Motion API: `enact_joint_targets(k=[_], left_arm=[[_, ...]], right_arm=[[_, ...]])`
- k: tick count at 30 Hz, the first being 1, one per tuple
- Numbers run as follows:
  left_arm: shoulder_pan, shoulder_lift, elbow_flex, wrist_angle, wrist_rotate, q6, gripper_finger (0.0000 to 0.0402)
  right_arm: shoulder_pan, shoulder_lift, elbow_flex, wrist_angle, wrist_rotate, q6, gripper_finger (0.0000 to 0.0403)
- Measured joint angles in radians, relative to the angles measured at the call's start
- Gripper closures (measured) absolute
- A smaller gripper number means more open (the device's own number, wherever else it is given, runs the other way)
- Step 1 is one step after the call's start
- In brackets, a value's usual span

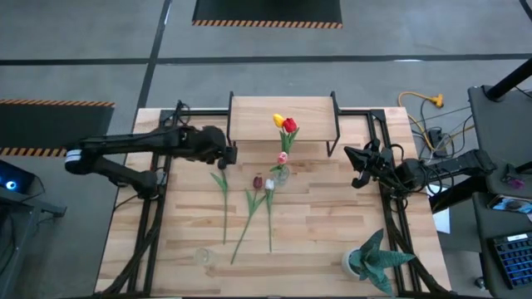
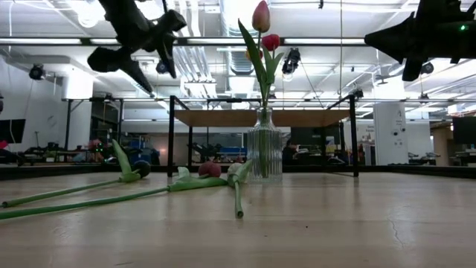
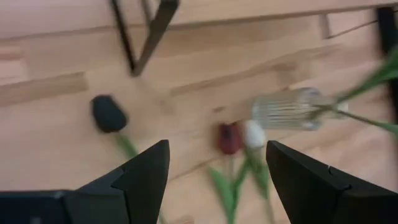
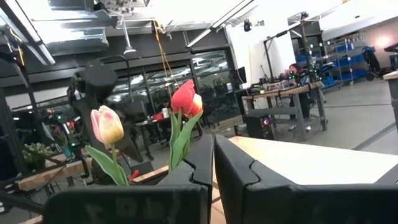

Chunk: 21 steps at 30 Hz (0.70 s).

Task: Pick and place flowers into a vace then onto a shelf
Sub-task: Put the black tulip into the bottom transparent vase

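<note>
Bare tabletop is left open between the loose flowers and the potted plant. The middle is blocked by the vase, with the shelf just behind it across the far side.

The clear ribbed glass vase holds red, yellow and pink flowers on green stems. The shelf is pale wood on black legs. The potted plant is teal-green, and both arms are black.
</note>
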Motion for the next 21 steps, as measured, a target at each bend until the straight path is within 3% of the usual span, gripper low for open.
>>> enact_joint_targets(k=[5, 11, 15, 21], left_arm=[[-0.014, 0.045, 0.083, -0.169, -0.017, -0.078, 0.0153], [-0.078, 0.089, 0.109, -0.181, 0.043, -0.152, 0.0153], [-0.141, 0.108, 0.080, -0.181, 0.066, -0.191, 0.0153], [-0.195, 0.157, -0.014, -0.151, 0.067, -0.366, 0.0153]], right_arm=[[0.000, 0.000, 0.000, -0.001, 0.000, -0.032, 0.0394], [0.000, 0.000, 0.000, 0.000, 0.000, -0.079, 0.0394], [0.000, 0.000, 0.000, 0.000, 0.001, -0.079, 0.0394], [0.000, 0.000, 0.000, -0.001, 0.002, -0.080, 0.0394]])
